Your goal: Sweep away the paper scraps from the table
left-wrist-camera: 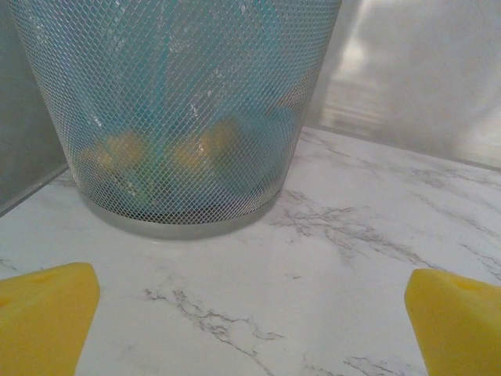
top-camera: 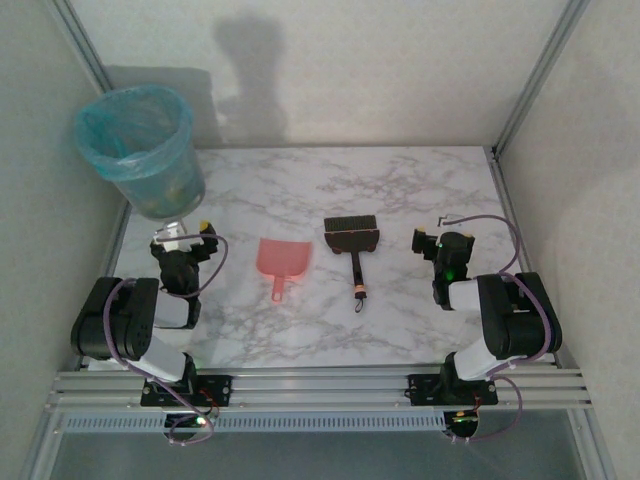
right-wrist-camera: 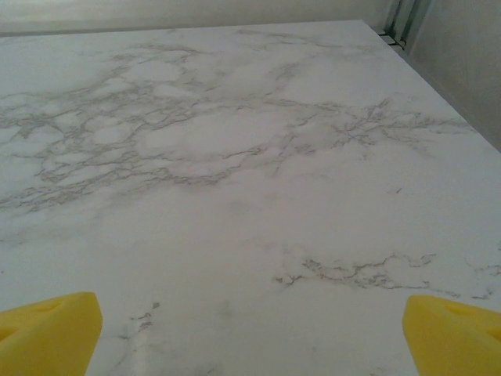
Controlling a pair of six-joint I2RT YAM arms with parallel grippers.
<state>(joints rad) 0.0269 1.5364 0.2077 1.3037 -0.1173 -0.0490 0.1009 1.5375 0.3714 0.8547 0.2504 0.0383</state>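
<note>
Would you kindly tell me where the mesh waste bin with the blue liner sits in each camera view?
Top external: the waste bin stands at the far left corner of the table.
Left wrist: upper left, standing on the marble ahead of the open jaws.
Right wrist: this camera faces bare marble toward the far right corner post.
Shared landmark: the table's grey veining.

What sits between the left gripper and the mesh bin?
Bare marble table: the left wrist view shows nothing lying between the left gripper and the mesh bin.
</note>
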